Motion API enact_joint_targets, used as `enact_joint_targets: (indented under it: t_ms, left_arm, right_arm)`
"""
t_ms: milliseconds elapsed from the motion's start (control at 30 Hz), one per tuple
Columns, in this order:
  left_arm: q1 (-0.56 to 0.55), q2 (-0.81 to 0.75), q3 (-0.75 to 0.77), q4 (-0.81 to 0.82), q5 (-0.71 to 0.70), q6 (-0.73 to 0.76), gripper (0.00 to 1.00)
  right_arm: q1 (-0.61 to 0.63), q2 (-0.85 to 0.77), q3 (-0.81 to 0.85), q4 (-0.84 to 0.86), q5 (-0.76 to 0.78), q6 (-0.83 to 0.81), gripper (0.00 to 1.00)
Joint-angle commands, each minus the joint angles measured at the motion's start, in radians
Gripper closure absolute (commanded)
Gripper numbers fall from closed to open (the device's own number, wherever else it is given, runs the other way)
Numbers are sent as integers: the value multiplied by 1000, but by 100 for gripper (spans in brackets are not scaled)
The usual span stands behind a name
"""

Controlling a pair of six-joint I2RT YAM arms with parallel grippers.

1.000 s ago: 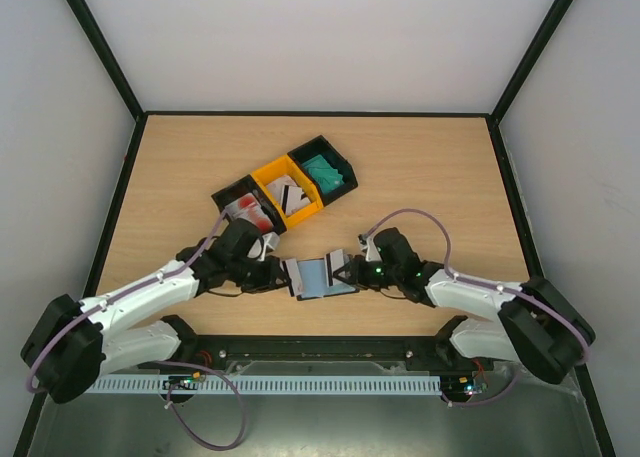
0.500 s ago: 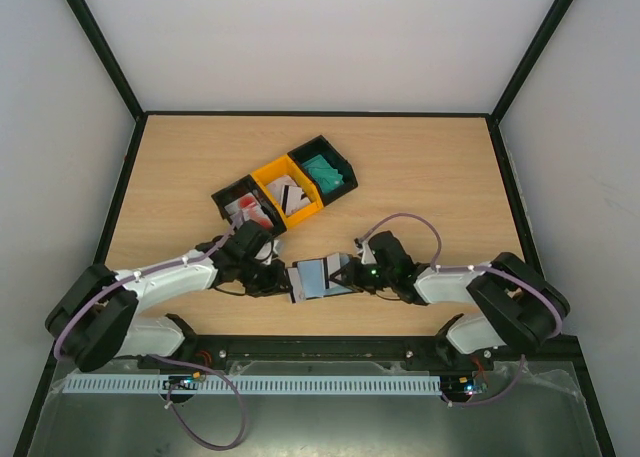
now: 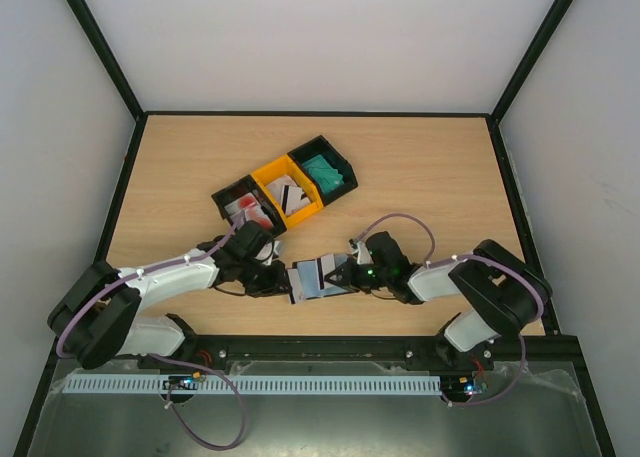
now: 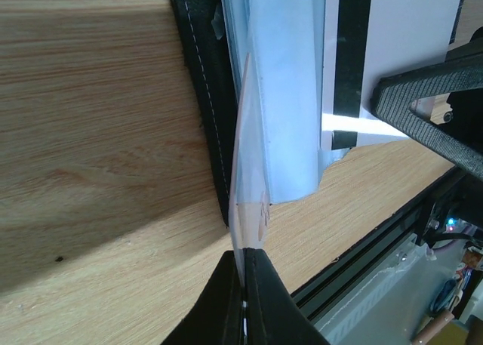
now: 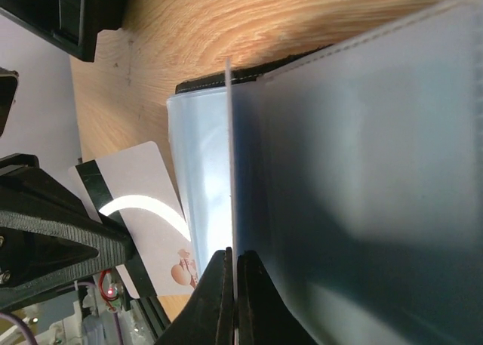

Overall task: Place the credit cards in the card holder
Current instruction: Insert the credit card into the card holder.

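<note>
The black card holder (image 3: 310, 283) lies open near the table's front edge, between my two grippers. My left gripper (image 3: 284, 275) is shut on the edge of a thin white credit card (image 4: 247, 224) with a reddish print, which is outside the holder's clear pockets (image 4: 283, 96). In the right wrist view that card (image 5: 151, 201) shows a dark stripe. My right gripper (image 3: 341, 275) is shut on another white card with a dark stripe. Each gripper's shut jaws show at the bottom of its own wrist view (image 5: 232, 258).
Three joined bins stand behind the holder: a black one (image 3: 245, 209) with red-and-white cards, a yellow one (image 3: 288, 193) with white striped cards, and a black one (image 3: 325, 170) with teal cards. The table's front rail (image 3: 320, 352) is close below the grippers.
The left arm dropped lower and the right arm folded in toward the left. The holder shifted slightly left, and the card's dark stripe now shows further over the holder.
</note>
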Motion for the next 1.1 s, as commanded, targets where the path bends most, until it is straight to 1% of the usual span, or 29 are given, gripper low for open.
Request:
enact_joint_targets:
  t_ms: [0,433,667,833,1067]
  left_arm:
    - [-2,12,12,-58,-38,19,98]
    - [-2,-10,29,-91,-45,23,98]
    - [-2,-54,78,-142,-50,28,97]
    - [-2,-77,111,-214,-98,43,98]
    - [-2,-60,85,-218,-125,56,98]
  right_arm:
    - [13,32,-21,84,-31,21,98]
    - [54,109,-16,165,-46,38,98]
    - [70,153,-15,207,-49,49,98]
    - [78,181,-9,241,-53,63,98]
    - [93,203,3,255,-49,76,98]
